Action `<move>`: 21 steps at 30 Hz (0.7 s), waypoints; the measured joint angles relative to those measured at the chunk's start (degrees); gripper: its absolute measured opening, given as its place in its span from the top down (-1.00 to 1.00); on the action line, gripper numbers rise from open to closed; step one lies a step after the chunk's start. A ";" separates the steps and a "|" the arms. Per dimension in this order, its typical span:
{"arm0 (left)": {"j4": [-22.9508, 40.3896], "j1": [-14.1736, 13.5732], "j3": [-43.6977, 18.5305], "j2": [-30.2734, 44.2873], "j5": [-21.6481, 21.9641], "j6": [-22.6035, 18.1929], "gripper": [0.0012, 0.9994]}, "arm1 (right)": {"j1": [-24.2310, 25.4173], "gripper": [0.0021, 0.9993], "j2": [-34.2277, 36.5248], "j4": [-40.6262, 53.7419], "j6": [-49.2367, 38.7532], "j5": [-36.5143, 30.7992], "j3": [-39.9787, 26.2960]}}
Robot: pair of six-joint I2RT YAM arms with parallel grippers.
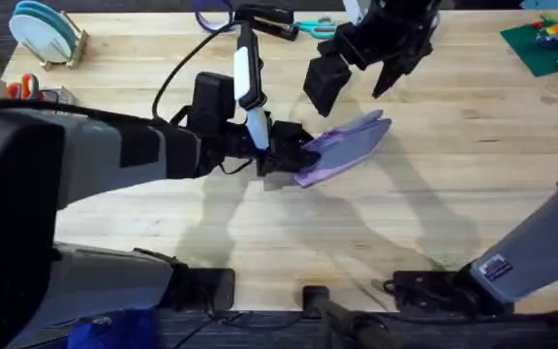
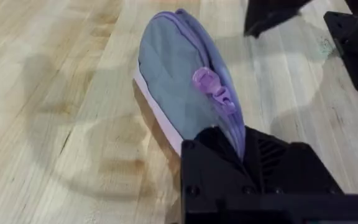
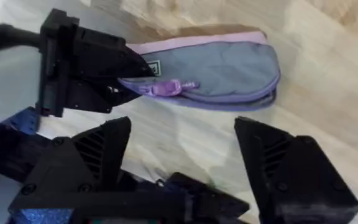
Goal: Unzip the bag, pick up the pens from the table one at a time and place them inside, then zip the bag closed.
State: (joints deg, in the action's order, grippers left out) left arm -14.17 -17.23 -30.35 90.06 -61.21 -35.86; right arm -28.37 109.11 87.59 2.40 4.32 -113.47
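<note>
meanwhile left gripper (image 1: 294, 155) clamps the bag (image 1: 342, 145) above the table (image 1: 453, 194); right gripper (image 1: 356, 82) hovers apart, seemingly just above.

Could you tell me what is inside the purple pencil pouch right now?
The pouch appears unzipped, but its contents are hidden. The left gripper clamps its labelled end; the purple zipper pull lies beside it.

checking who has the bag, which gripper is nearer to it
Left. The left gripper is clamped on the end of the bag; the right gripper is open above it, not touching.
</note>
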 joint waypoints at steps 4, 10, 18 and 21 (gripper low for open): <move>0.00 0.00 -0.02 0.00 0.00 0.00 0.92 | 1.17 -0.99 1.27 -0.96 -5.41 1.65 0.02; 0.01 0.00 0.00 0.00 0.00 0.00 0.92 | 4.67 -0.99 2.93 -1.35 -15.11 9.46 0.07; 0.00 0.00 0.00 0.00 0.00 -0.02 0.92 | 5.89 -0.99 3.03 -4.63 -23.55 12.73 0.11; 0.02 0.00 0.00 0.00 0.00 -0.02 0.92 | 5.58 -0.99 3.03 -3.90 -29.21 13.29 0.11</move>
State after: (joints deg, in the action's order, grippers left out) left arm -14.15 -17.23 -30.35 90.06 -61.21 -35.88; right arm -22.79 112.14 83.69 -26.80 17.61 -113.36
